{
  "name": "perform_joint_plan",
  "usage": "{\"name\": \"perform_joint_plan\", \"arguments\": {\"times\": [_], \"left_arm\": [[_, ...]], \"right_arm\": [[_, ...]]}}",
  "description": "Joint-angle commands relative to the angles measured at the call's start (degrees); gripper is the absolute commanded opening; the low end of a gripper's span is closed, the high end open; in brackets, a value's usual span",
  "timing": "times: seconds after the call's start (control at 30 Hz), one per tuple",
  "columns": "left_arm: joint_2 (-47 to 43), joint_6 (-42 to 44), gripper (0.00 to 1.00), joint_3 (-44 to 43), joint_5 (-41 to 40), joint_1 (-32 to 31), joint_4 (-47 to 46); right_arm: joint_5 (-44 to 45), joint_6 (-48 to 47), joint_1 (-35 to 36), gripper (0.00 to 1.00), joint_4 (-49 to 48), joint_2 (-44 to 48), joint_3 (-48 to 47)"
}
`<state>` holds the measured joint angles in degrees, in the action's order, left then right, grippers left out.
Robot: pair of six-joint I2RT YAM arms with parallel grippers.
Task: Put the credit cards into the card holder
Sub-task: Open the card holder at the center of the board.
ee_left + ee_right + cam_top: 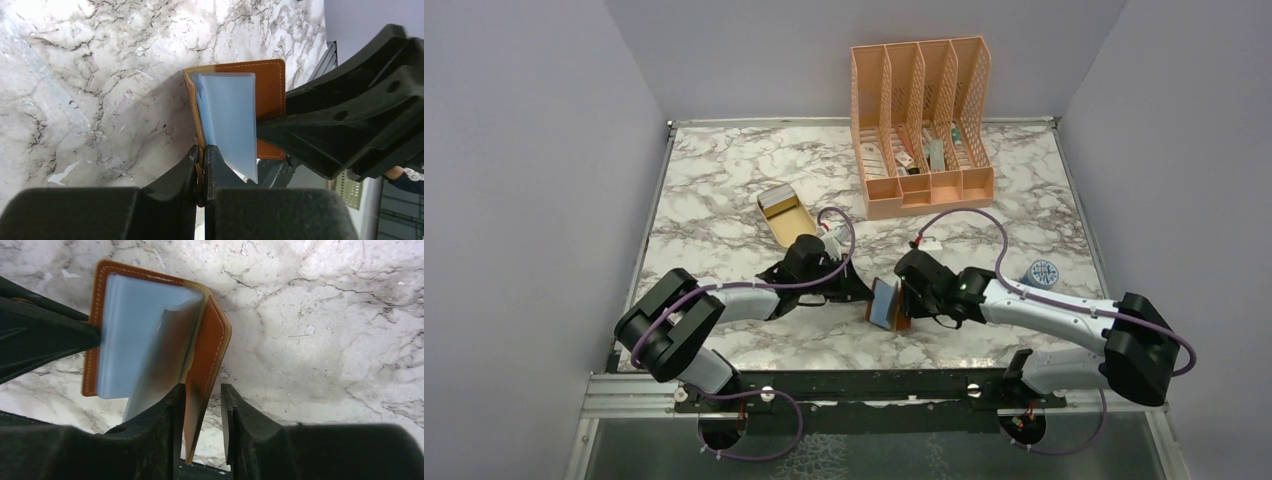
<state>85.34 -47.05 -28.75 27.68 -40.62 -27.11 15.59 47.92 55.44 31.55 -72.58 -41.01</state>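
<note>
Marble tabletop (724,180), card holder (887,303) upright between 2 hands: left hand (204,152) clamped on 1 cover, right hand (202,392) straddling the other (grip unclear). Spread covers gently, keeping pockets gaping.

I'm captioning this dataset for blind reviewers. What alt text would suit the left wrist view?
The left gripper pinches one leather cover of the open brown card holder, whose pale blue pockets fan out, with the marble table behind. The right gripper reaches in from the right, its black fingers either side of the other cover.
</note>
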Motion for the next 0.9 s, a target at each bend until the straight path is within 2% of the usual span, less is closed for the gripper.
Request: {"name": "perform_joint_plan", "arguments": {"times": [0.0,0.13,0.23,0.37,0.57,0.87], "left_arm": [[-2.69,-4.05,0.00,2.03,1.37,0.02,-4.18],[-4.31,-5.16,0.00,3.31,0.25,-0.01,-4.15],[-5.20,-5.90,0.00,4.11,-1.20,-0.51,-4.18],[-5.71,-6.93,0.00,4.66,-3.08,-1.49,-4.18],[-6.60,-8.28,0.00,5.59,-5.19,-2.57,-4.18],[-8.44,-9.11,0.00,7.48,-8.08,-2.71,-4.18]], "right_arm": [[2.27,1.09,0.02,0.35,7.17,4.17,-6.08],[-2.46,-1.02,0.02,0.40,4.78,8.95,-7.79],[-8.06,-1.28,-0.03,0.40,-1.88,11.14,-6.31],[-12.25,-0.41,0.02,0.39,-9.20,9.28,-4.34],[-11.80,2.02,0.02,0.37,-10.23,2.05,-5.32],[-10.85,3.59,0.02,0.34,-10.34,-2.00,-3.09]]}}
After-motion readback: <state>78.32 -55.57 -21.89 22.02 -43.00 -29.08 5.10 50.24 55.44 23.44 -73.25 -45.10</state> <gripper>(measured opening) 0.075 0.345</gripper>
